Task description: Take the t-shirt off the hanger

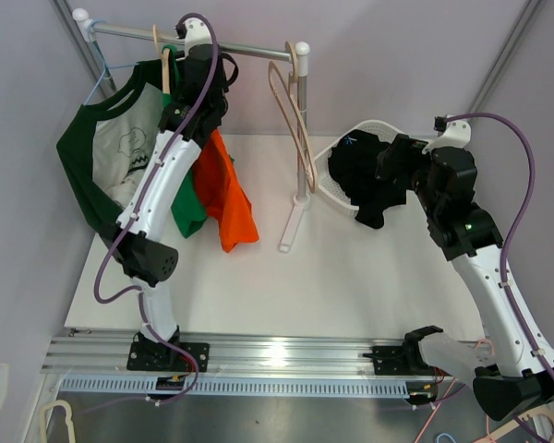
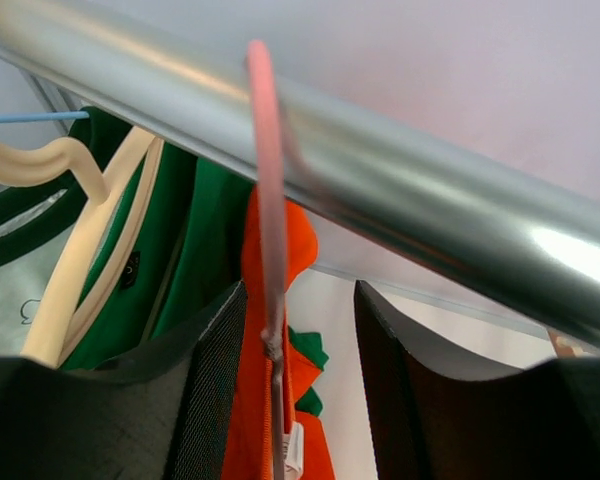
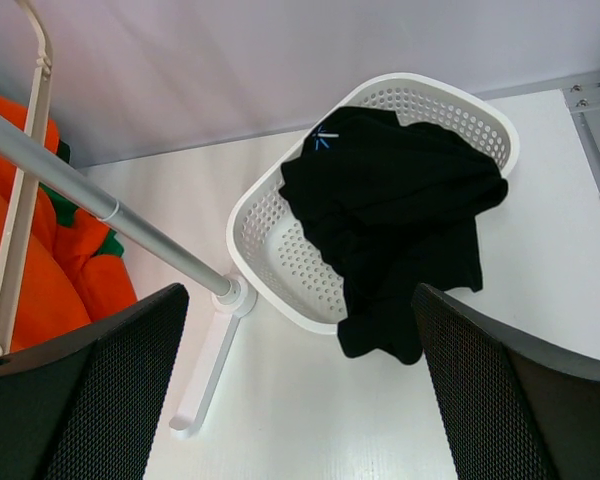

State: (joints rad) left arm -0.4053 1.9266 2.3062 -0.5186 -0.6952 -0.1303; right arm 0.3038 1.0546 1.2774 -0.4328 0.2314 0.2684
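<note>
An orange t-shirt (image 1: 231, 198) hangs from a pink hanger (image 2: 265, 180) hooked over the silver rail (image 1: 249, 46) of the rack. My left gripper (image 1: 201, 74) is raised to the rail. In the left wrist view it (image 2: 300, 290) is open, its jaws on either side of the hanger's neck, the neck close to the left finger (image 2: 210, 370). The orange t-shirt (image 2: 298, 245) hangs below between the jaws. My right gripper (image 1: 388, 164) is open and empty, above the table in front of the basket; the right wrist view (image 3: 300, 300) shows the same.
A green-and-grey shirt (image 1: 102, 157) on a blue hanger (image 2: 70, 260) and a green t-shirt (image 1: 189, 208) hang left of the orange one. An empty wooden hanger (image 1: 291, 101) hangs near the rack post (image 1: 303, 138). A white basket (image 1: 328, 180) holds a black garment (image 1: 365, 175).
</note>
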